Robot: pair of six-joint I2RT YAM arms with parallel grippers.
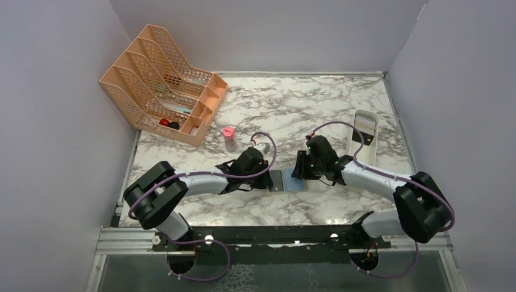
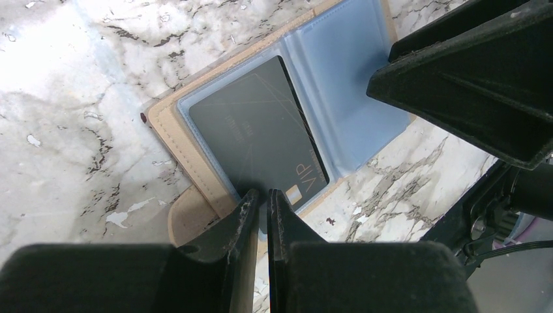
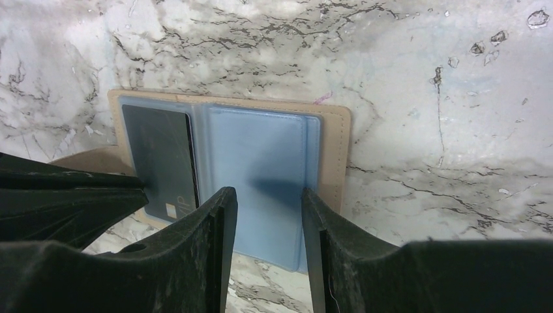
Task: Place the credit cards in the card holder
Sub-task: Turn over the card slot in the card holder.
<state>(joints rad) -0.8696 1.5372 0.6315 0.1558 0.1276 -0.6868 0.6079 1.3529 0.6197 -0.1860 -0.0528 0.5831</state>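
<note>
The tan card holder [image 1: 291,181] lies open and flat on the marble between my two grippers, light blue inside up. A black card [image 2: 257,134] marked VIP sits in its left blue pocket, its near corner sticking out past the pocket edge. My left gripper [image 2: 263,195] is shut to a thin slit, tips at the card's near edge, above the snap tab [image 2: 192,218]. My right gripper [image 3: 267,192] is open, over the right blue page [image 3: 261,150], which holds no card. The card [image 3: 160,153] also shows in the right wrist view.
A peach mesh file rack [image 1: 161,82] stands at the back left. A small pink-capped bottle [image 1: 229,139] stands just behind my left gripper [image 1: 268,176]. A long white tray [image 1: 365,137] lies behind my right arm, near the right wall. My right gripper [image 1: 299,167] is close to the left one.
</note>
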